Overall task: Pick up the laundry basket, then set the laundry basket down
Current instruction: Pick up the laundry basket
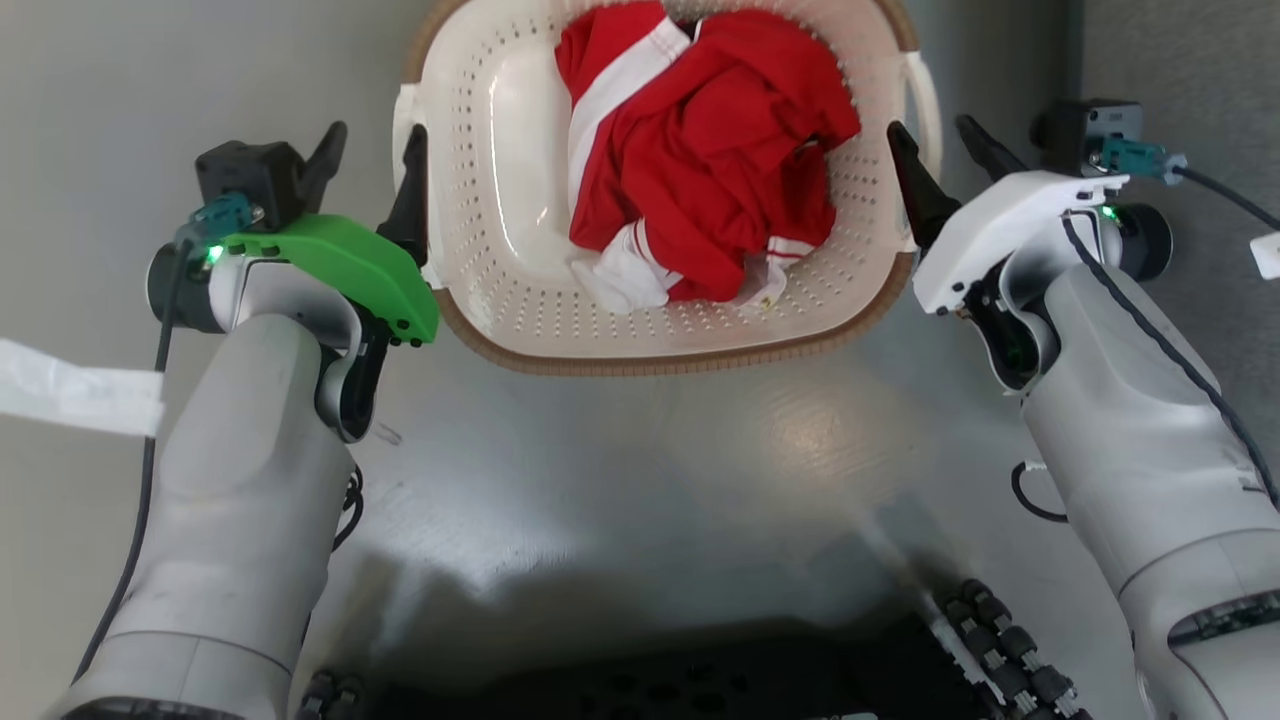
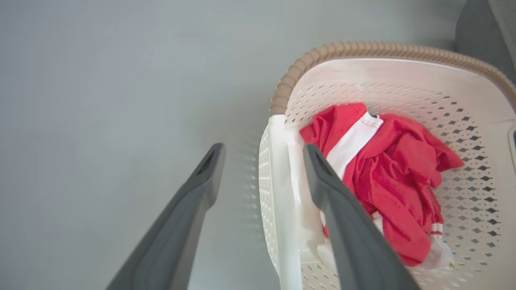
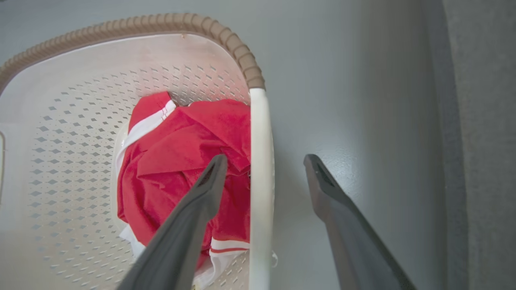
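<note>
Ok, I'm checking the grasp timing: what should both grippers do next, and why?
Probably close both. The left gripper and right gripper are open, each with one finger inside the laundry basket and one outside, a white handle between them; nothing is gripped yet.

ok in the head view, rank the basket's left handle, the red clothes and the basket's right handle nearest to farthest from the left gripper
1. left handle: between the left gripper's open fingers, on the laundry basket's left side.
2. red clothes: inside the basket, middle to right.
3. right handle: far side, at the right gripper.
</note>
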